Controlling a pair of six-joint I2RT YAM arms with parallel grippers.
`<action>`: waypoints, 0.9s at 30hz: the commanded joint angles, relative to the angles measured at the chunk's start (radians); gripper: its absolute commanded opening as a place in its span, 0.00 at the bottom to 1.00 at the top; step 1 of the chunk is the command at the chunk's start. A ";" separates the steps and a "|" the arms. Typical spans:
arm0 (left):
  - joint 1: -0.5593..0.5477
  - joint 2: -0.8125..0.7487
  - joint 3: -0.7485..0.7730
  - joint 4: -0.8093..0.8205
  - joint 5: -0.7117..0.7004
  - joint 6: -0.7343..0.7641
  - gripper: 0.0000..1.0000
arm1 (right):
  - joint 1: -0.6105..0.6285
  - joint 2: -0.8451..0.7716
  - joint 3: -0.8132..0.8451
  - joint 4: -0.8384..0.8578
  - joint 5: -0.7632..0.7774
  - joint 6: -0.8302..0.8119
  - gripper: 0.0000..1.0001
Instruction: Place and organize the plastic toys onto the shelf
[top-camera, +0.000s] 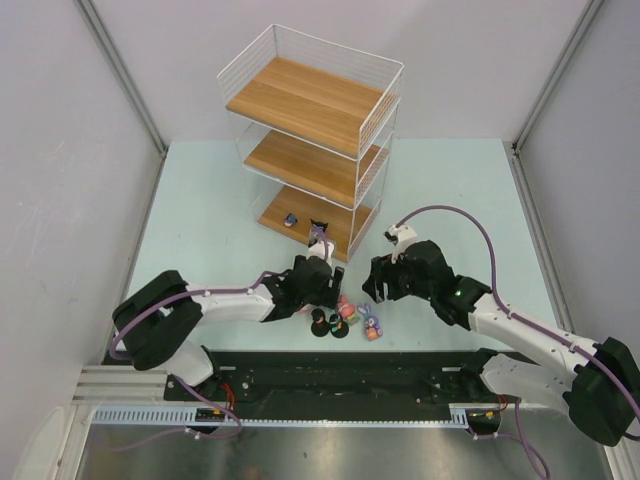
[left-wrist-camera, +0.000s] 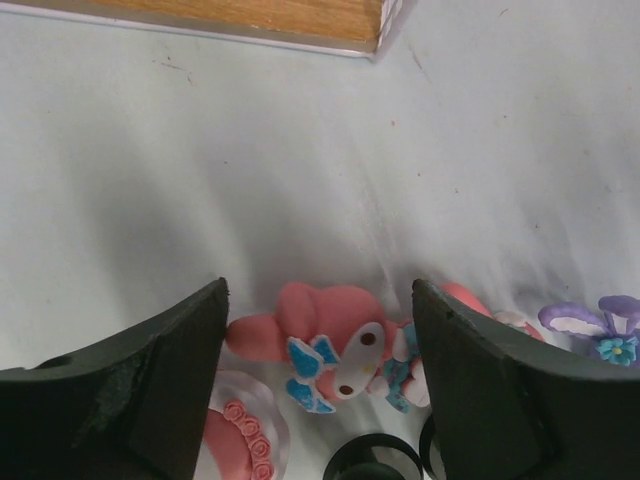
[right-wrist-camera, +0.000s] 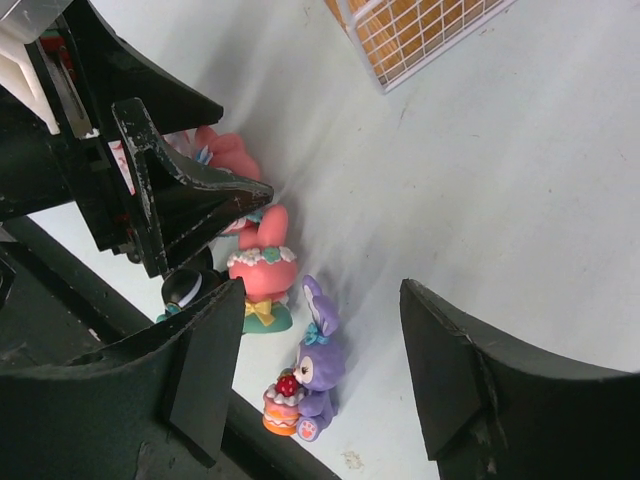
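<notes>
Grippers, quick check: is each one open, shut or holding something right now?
Left gripper: open, a pink toy lying between its fingers, not gripped.
Right gripper: open, empty, the purple bunny ahead between its fingers.

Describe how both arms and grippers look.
Left arm and right arm: white links, black joint housings and bases, thin purple cables alongside. Left gripper and right gripper: two broad matte-black wedge fingers each.

Pale green table (top-camera: 200, 215), white walls (top-camera: 60, 150)
</notes>
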 joint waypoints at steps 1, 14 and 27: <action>0.002 0.013 0.006 0.008 0.040 -0.017 0.76 | 0.004 0.002 0.038 -0.007 0.025 -0.019 0.68; 0.002 -0.005 -0.018 0.016 0.059 -0.026 0.47 | 0.004 0.001 0.038 -0.015 0.029 -0.016 0.68; 0.002 -0.212 0.083 -0.130 0.013 0.045 0.47 | 0.003 -0.078 0.038 -0.018 0.013 0.030 0.69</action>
